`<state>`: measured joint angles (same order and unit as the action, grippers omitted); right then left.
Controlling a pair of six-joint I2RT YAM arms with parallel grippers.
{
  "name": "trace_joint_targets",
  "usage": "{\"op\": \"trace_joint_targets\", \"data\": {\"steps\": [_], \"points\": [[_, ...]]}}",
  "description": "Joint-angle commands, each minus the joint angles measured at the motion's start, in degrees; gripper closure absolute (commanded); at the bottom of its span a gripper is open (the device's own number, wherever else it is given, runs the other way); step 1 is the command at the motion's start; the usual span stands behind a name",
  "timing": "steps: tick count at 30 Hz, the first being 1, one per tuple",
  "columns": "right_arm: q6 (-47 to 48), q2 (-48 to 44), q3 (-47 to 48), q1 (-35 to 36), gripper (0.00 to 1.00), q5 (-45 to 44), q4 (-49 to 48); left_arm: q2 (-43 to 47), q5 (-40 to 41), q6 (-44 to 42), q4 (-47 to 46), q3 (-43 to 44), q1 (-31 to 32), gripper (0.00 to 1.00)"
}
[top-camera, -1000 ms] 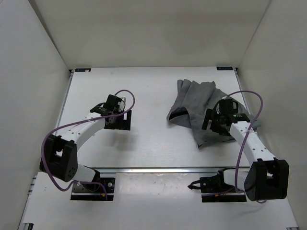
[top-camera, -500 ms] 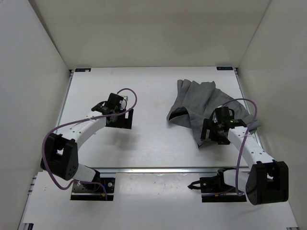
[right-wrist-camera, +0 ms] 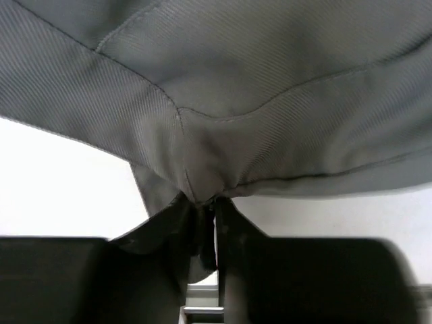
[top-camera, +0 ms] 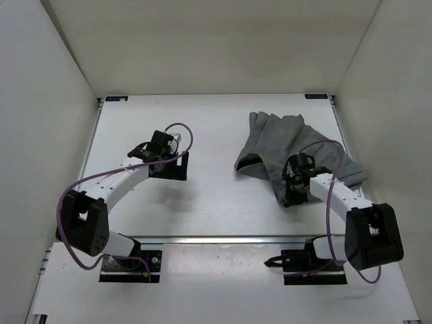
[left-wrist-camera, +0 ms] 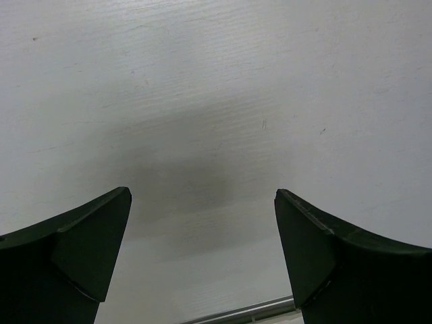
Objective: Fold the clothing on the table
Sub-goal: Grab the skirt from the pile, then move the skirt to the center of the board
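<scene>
Now | right end effector [right-wrist-camera: 206, 210] pinching clothing [right-wrist-camera: 270, 101], apparently its edge | left end effector [left-wrist-camera: 202, 197] wide open

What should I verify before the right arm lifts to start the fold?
1. right tool shut on the skirt: ok, a pinch of cloth sits between its fingers.
2. Enough cloth caught to hold through a pull: cannot tell, only a small tuck shows.
3. Which edge is gripped, waistband or hem: cannot tell.
4. left tool open and off the cloth: ok, it hangs over bare table.
5. Skirt lying flat: not ok, bunched and creased on the right side.
</scene>
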<state>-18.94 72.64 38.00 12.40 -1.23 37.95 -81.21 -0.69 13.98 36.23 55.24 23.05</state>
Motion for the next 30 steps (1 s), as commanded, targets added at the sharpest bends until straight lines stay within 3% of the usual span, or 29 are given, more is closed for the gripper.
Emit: {"op": "trace_joint_targets", "data": {"steps": [1, 4, 8, 12, 15, 18, 20, 22, 24, 27, 30], "points": [[-0.3, 2.1, 1.4, 0.5, 0.99, -0.7, -3.4, 2.4, -0.8, -0.2, -0.5, 1.2, -0.6, 0.01], [1.4, 5.5, 6.5, 1.3, 1.0, 3.5, -3.6, 2.6, -1.0, -0.2, -0.6, 2.1, -1.9, 0.01], [4.3, 10.5, 19.1, 10.5, 1.0, 11.4, -2.0, 3.3, -1.4, -0.3, -0.5, 4.6, -4.3, 0.02], [3.1, 15.5, 31.4, 26.6, 1.0, 14.3, 1.7, 5.5, -1.9, -1.3, 0.2, 8.2, -7.9, 0.01], [3.5, 21.6, 45.7, 36.6, 1.0, 18.4, 4.7, 6.3, 0.6, -1.1, 0.2, 10.6, -9.6, 0.01], [4.4, 30.5, 72.4, 42.3, 1.0, 20.2, 12.3, 7.6, 6.9, -0.6, 2.3, 13.5, -10.4, 0.01], [5.0, 39.0, 99.2, 41.8, 1.0, 20.8, 15.8, 9.5, 7.9, -0.6, 2.6, 15.4, -12.8, 0.01], [3.7, 43.2, 115.4, 39.8, 0.99, 20.4, 18.4, 11.3, 9.2, -1.1, 3.5, 18.2, -14.9, 0.01], [4.3, 41.9, 114.2, 36.0, 1.0, 19.1, 16.8, 11.7, 11.6, -1.5, 4.6, 22.0, -14.7, 0.01], [6.5, 33.8, 86.9, 30.4, 1.0, 14.9, 8.3, 10.7, 14.8, -2.3, 6.9, 27.8, -12.9, 0.02], [5.2, 26.6, 69.7, 23.2, 1.0, 15.7, -1.4, 10.7, 14.3, -2.1, 6.8, 29.0, -13.1, 0.02]]}}
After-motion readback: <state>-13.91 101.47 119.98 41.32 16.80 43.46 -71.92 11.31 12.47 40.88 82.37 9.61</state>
